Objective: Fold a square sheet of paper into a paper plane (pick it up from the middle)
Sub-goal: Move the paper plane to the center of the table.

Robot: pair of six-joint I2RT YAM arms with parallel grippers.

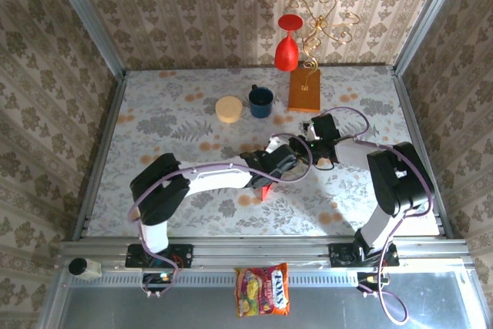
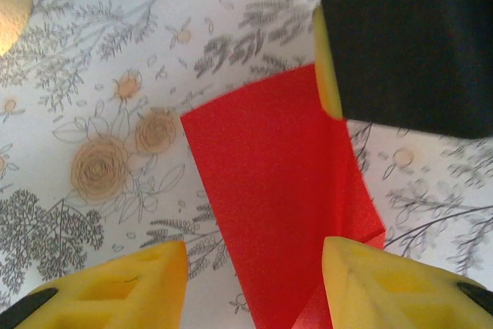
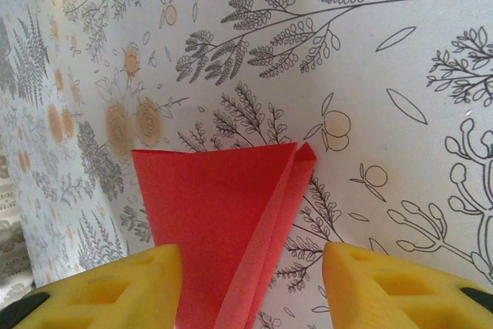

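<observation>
The red sheet of paper (image 2: 269, 190) lies folded on the flowered tablecloth, as a tapering shape with a layered flap along its right side (image 3: 219, 221). In the top view most of it is hidden under the left arm, with only a red corner (image 1: 265, 189) showing. My left gripper (image 2: 254, 298) hovers open over the paper, one yellow finger on each side of it. The right gripper (image 3: 250, 294) is open too, and the paper's narrow end lies between its fingers. The two grippers meet at mid-table, left (image 1: 281, 161) and right (image 1: 312, 144).
A cream round disc (image 1: 228, 109) and a dark blue mug (image 1: 260, 101) stand behind the grippers. Further back are an orange-brown block (image 1: 305, 88), a red goblet vase (image 1: 286, 45) and a gold wire ornament (image 1: 327, 25). A snack packet (image 1: 263, 289) lies off the table's front.
</observation>
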